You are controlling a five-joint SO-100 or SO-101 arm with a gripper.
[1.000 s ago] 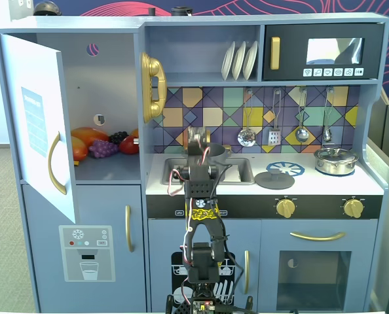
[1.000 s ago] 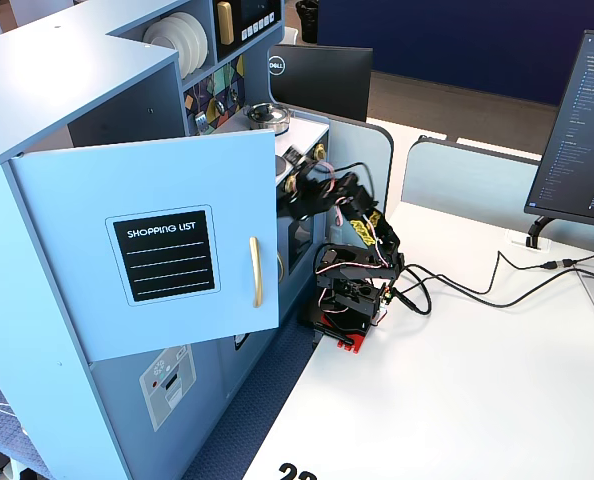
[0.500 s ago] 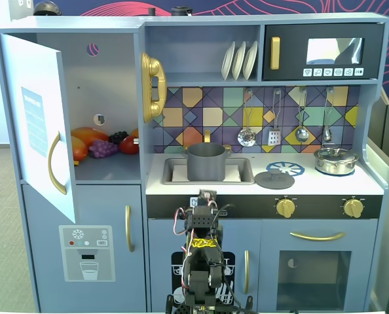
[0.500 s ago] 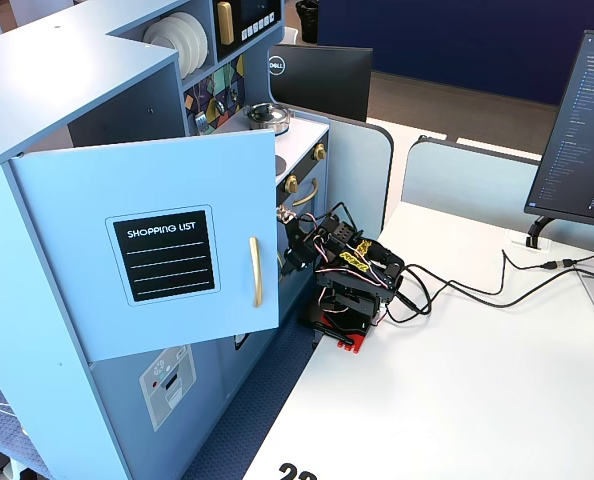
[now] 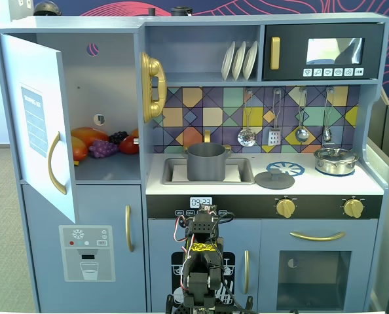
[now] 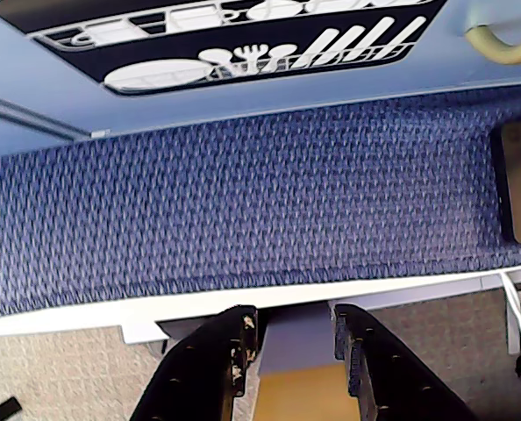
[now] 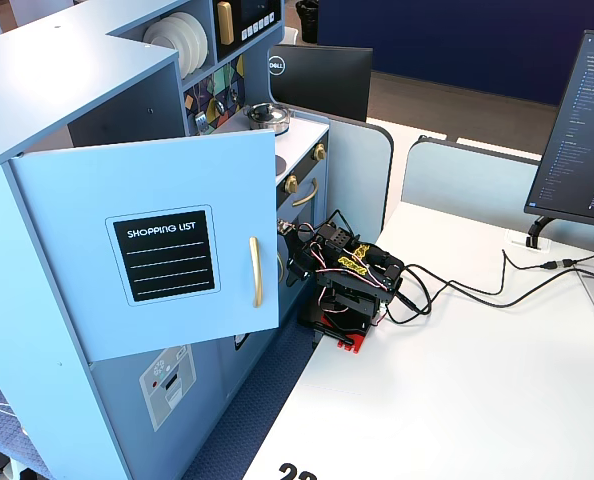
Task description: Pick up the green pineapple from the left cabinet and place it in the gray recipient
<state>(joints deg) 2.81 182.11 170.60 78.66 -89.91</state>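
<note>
Folding low at the near edge of the white worktop, the arm sits tucked over its base in both fixed views. The hand shows properly only in the wrist view: two dark fingers enter from the bottom edge, parted with a clear gap and nothing between them, their bases cut off by the frame. It points down past the worktop edge at blue carpet and the bottom of a lower door with a white dish-rack print. In the front fixed view the hand itself is lost in the arm's dark mass, with the base cropped at the bottom.

Further back, the left cabinet stands with its door swung wide. On its shelf lie orange and red toy fruits and a purple grape bunch; the door edge hides the left part of the shelf. The green pineapple cannot be made out in any view. The gray recipient stands upright in the sink recess, and its outside wall and part of its inside show at this angle. A flat gray lid lies to its right, and a shiny silver pot further right.

The side fixed view shows the door's outer face with a SHOPPING LIST label, which blocks the shelf and the sink entirely; a monitor is cut off at right.
</note>
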